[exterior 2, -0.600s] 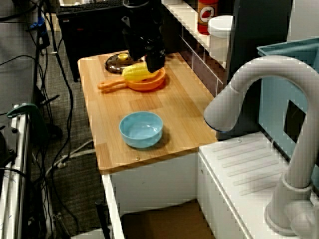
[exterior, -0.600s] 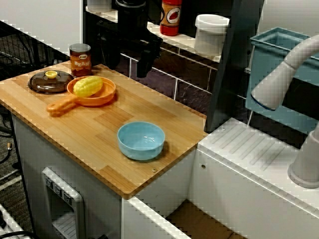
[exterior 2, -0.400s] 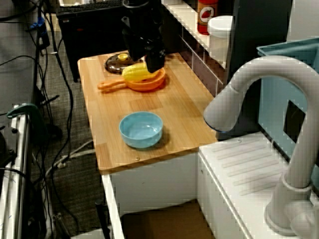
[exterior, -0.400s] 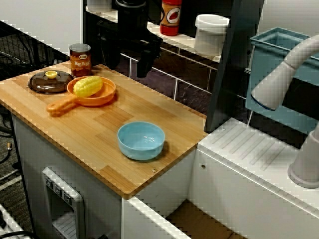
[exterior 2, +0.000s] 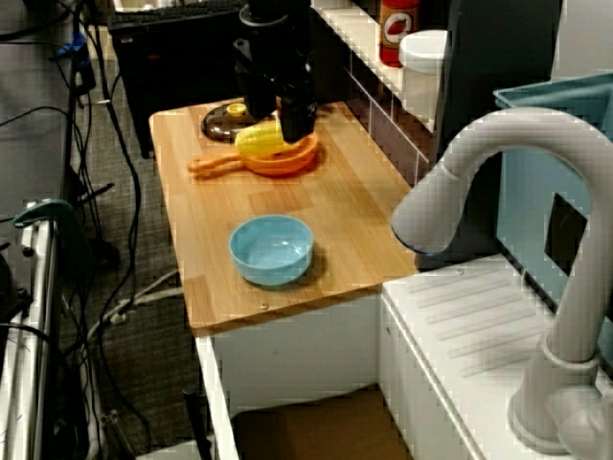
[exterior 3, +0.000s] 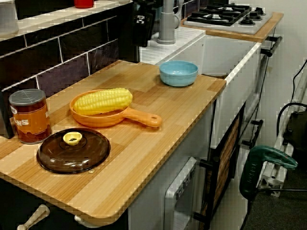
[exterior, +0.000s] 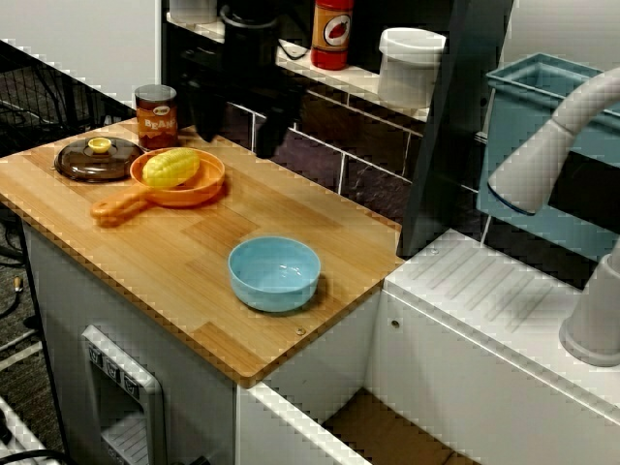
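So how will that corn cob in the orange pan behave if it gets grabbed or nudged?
The corn cob looks like moulded plastic, so probably stiff and light. Lying on its side in the shallow orange pan, it may roll when nudged. Its bumpy kernels should help grip.

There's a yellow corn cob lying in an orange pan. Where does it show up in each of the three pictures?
View facing the tiled wall: corn at upper left, lying in the pan.
View from the sink end: corn at upper middle, at the counter's far end.
Low view from the lid end: corn left of centre, close to the camera.
Shared landmark: the blue bowl on the same wooden counter.
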Controlling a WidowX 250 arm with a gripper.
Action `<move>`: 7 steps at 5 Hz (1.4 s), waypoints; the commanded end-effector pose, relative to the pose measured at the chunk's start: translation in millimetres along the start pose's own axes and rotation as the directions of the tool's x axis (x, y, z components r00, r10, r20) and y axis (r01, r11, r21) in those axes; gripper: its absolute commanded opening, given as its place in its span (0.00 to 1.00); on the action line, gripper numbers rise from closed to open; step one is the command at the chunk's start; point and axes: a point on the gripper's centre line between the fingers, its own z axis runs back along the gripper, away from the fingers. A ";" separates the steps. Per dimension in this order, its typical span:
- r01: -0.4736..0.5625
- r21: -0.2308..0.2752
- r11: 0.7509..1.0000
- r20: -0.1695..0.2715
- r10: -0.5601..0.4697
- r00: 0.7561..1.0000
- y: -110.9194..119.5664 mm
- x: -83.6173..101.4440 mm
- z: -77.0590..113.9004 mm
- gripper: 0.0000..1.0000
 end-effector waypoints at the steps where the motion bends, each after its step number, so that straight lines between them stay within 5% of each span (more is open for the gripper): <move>1: -0.069 0.119 0.990 0.182 0.047 0.982 43.0 7.4 11.9 1.00; 3: -0.051 0.194 0.980 0.284 -0.006 0.959 85.8 30.4 12.8 1.00; 4: 0.027 0.184 0.983 0.302 -0.083 0.950 98.3 39.8 13.9 1.00; 5: 0.126 0.124 0.984 0.310 -0.159 0.937 104.1 41.1 14.8 1.00; 6: 0.145 -0.111 0.983 0.275 -0.110 0.955 107.1 44.5 9.3 1.00; 7: 0.034 -0.223 0.974 0.179 0.007 0.984 106.6 54.5 -6.2 1.00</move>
